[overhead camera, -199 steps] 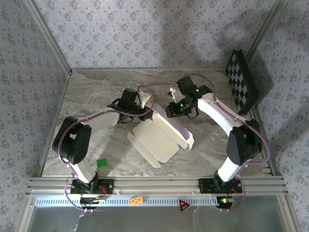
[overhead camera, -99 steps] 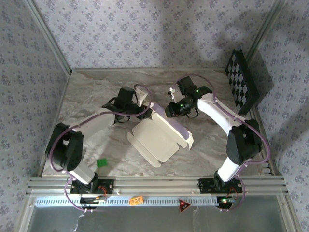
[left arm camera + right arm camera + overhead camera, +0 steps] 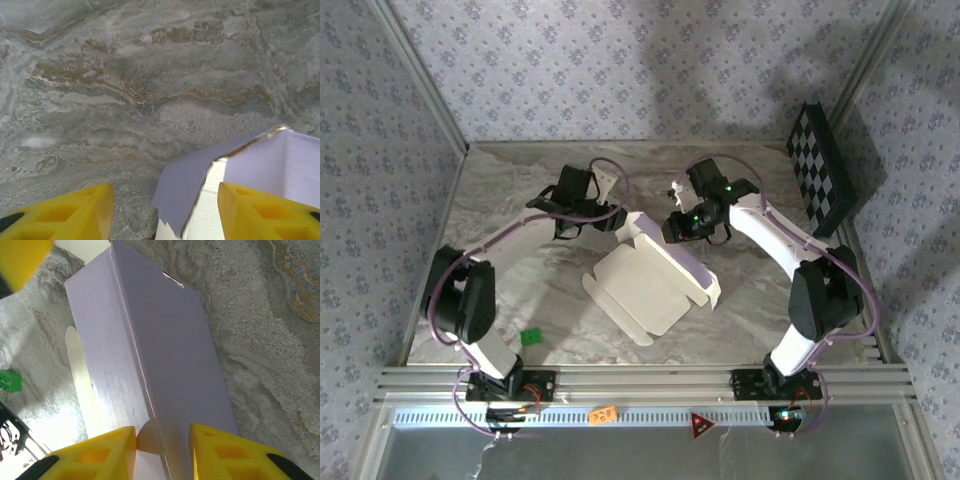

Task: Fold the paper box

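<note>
The paper box (image 3: pixel 650 285) lies mid-table, cream-white inside, with a lavender wall raised along its far right side. My left gripper (image 3: pixel 617 217) hovers at the box's far left corner. In the left wrist view it (image 3: pixel 165 215) is open, its yellow fingers (image 3: pixel 65 215) wide apart, and a loose lavender flap (image 3: pixel 185 192) hangs between them untouched. My right gripper (image 3: pixel 673 232) sits over the raised wall. In the right wrist view it (image 3: pixel 162 445) is part open over the folded lavender wall (image 3: pixel 165 355), one finger on each side of the crease.
A black-and-white checkerboard panel (image 3: pixel 823 168) leans at the far right. A small green block (image 3: pixel 531 337) lies near the left arm's base. Papered walls close in the marble table (image 3: pixel 520 200) on three sides.
My left gripper has opened, letting go of the flap, and has drawn back toward the far left. The right gripper stays over the wall.
</note>
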Motion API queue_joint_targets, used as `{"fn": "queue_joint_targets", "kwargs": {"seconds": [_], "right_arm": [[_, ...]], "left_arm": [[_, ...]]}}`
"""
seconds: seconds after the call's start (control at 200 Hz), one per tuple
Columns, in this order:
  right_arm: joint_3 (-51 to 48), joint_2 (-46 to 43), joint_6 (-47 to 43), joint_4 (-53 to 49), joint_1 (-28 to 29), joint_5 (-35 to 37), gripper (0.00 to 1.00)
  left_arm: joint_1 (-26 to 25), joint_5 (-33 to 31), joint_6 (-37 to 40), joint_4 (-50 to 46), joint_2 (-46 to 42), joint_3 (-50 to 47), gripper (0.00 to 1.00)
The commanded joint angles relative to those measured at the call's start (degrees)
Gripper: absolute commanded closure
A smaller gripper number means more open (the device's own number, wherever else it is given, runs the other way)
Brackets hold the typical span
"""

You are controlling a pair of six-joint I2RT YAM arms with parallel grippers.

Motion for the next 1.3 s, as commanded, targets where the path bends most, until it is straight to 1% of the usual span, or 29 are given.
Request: {"fn": "queue_joint_targets", "kwargs": {"seconds": [0.0, 0.05, 0.12, 0.205, 0.34, 0.665, 0.835, 1.294], "right_arm": [[-1.1, 0.6, 0.5, -0.8, -0.3, 0.3, 0.66], [-1.3, 0.5, 0.5, -0.6, -0.2, 0.5, 0.66], [-1.4, 0.5, 0.7, -0.6, -0.3, 0.7, 0.66], [-1.7, 0.4, 0.7, -0.6, -0.3, 1.0, 0.66], [-2.0, 0.5, 0.8, -0.4, -0.4, 1.4, 0.67], [-2.3, 0.6, 0.7, -0.4, -0.3, 2.4, 0.68], [-1.7, 0.9, 0.2, -1.1, -1.0, 3.5, 0.69], [-0.5, 2.1, -1.1, -0.6, -5.0, -0.1, 0.7]], "left_arm": [[0.0, 2.6, 1.8, -3.4, 2.5, 2.9, 0.44], [-0.1, 2.9, 1.9, -3.8, 3.4, 3.6, 0.5], [-0.1, 3.8, 1.9, -4.4, 3.7, 4.3, 0.62], [-0.4, 4.6, 1.6, -4.4, 3.0, 4.7, 0.73], [-1.0, 5.3, 1.3, -4.9, 1.8, 5.2, 0.81], [-1.5, 7.3, -3.9, -6.0, 1.2, 6.4, 0.86], [-1.8, 8.4, -6.6, -6.2, 2.7, 8.4, 0.87], [-2.8, 9.1, -11.2, -10.4, 8.2, 16.6, 0.87]]}}
